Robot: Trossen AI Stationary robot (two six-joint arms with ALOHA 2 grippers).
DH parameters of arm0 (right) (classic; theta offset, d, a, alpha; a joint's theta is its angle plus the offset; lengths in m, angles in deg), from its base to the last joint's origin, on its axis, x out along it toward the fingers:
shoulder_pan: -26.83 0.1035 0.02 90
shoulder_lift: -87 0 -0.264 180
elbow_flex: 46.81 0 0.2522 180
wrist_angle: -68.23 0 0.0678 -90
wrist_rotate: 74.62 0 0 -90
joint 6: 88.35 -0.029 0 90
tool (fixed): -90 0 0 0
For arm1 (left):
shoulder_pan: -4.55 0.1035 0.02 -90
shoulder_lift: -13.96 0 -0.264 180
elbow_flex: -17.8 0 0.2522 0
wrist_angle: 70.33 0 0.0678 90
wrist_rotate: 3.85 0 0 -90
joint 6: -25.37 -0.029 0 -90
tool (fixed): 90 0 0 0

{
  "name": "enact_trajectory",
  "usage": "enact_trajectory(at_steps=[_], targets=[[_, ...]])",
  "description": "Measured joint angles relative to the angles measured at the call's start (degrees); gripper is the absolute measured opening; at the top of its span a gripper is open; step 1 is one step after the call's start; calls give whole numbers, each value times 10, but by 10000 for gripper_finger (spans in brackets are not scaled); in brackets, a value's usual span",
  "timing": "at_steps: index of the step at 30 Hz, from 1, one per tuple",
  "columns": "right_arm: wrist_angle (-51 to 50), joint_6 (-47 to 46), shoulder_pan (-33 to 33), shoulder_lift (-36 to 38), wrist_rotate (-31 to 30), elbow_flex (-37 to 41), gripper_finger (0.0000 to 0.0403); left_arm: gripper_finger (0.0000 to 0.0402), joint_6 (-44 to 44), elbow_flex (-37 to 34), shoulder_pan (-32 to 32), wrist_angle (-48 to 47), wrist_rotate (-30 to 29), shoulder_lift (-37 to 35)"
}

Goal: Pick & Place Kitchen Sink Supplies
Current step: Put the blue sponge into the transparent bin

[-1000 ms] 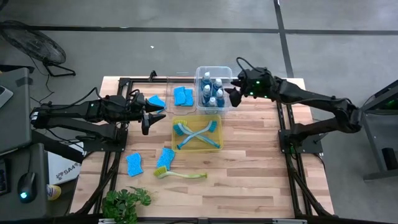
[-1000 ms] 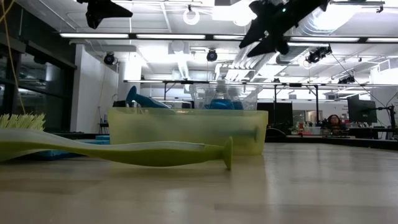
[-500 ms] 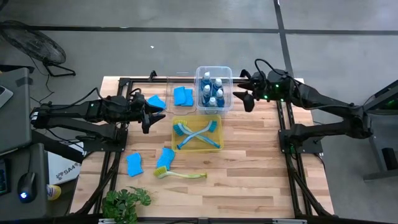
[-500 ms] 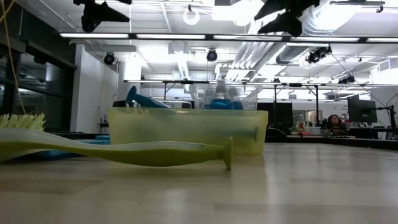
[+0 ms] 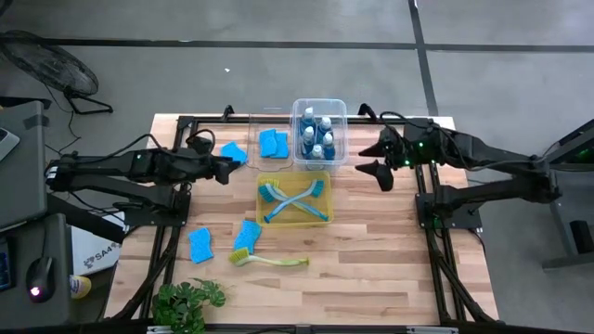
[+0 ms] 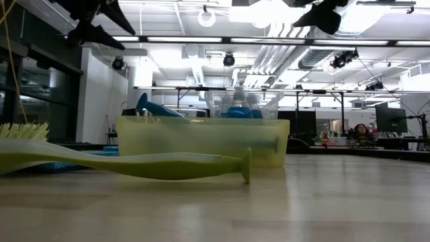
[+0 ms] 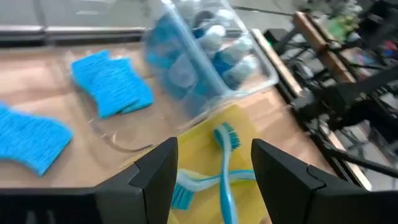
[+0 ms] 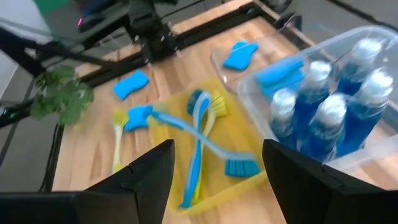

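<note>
Binned: bottles point(image 5: 316, 137), three brushes point(image 5: 291, 199), sponges point(image 5: 273, 143). Left on surface point(image 5: 371, 250): three sponges, one brush point(image 5: 269, 261), beyond left jaws point(image 5: 223, 169). Both jaws released, empty.

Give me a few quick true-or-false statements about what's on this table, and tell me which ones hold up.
1. The yellow bin holds three crossed brushes. True.
2. The bottles stand loose on the table. False: they sit in a clear bin.
3. One brush lies on the table outside the bins. True.
4. The right gripper holds a bottle. False: its fingers are open and empty.
5. All sponges are in a bin. False: three sponges lie on the table.
</note>
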Motion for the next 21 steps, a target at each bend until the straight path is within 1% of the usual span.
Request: enact_trajectory(at_steps=[6,8,10,14,19,21], targets=[[-39,-17,32,6,-1,0,236,200,36,0,4,-27,-16,24],[-48,-28,42,5,-2,0,236,200,46,0,25,-35,0,34],[-51,-39,53,5,-6,0,236,200,40,0,59,-34,41,48],[-52,-68,73,5,-21,0,236,200,-22,0,138,-16,117,81],[-72,-103,96,5,-70,0,236,200,-110,0,251,21,229,114],[-83,-119,103,5,-87,0,236,200,-140,0,295,21,268,124]])
